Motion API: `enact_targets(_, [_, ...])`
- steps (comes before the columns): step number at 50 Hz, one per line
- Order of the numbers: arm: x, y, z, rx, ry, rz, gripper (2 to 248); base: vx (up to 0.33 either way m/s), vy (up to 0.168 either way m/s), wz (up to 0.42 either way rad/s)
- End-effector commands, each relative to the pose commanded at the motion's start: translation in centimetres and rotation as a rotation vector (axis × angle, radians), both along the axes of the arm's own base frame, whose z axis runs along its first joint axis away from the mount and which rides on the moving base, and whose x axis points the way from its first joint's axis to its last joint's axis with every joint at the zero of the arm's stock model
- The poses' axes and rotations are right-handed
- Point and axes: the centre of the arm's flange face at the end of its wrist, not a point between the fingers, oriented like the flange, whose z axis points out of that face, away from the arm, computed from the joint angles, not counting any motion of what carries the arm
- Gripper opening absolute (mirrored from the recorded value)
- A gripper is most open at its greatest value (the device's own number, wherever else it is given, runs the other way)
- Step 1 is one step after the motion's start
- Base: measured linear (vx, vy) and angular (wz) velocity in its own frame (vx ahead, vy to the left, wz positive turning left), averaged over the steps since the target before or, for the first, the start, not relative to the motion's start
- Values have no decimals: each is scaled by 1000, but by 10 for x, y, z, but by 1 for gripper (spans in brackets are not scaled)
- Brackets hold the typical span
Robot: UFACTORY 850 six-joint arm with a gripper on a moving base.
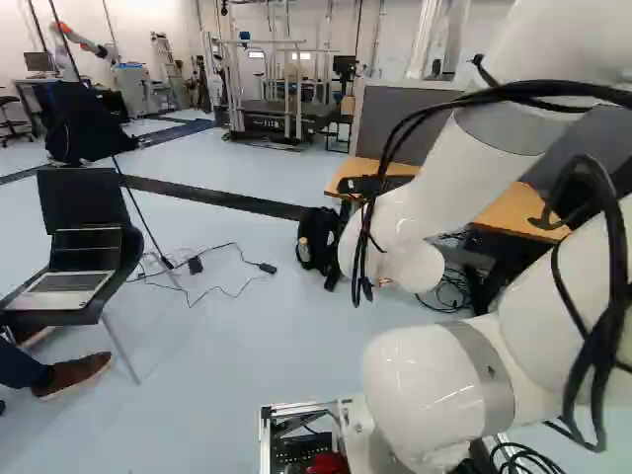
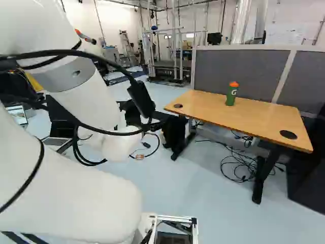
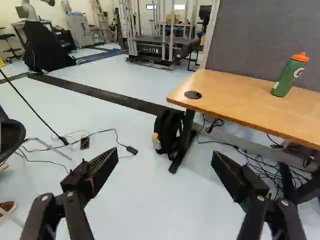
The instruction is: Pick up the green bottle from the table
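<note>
While the green sports bottle (image 2: 231, 97) stood upright near the back edge of the wooden counter (image 2: 264, 119), before the grey partition (image 2: 233, 68), the gripper (image 3: 165, 156) hung spread and empty, well apart from it. The approach seemed in hand, calling for a drive toward the counter, then fingers lined up astride the bottle.

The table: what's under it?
Tangled black cables lie beneath it, and a black bag sits beside one leg. The tabletop hides part of the space farther back, so more could be there unseen.
</note>
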Motion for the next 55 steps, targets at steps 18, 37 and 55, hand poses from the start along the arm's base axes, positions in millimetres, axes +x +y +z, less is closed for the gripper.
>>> enact_targets(18, [0,0,0,0,0,0,247,25,25,-8])
enact_targets(37, [0,0,0,0,0,0,247,132,-4,-3])
enact_targets(55, [0,0,0,0,0,0,247,97,-69,-185])
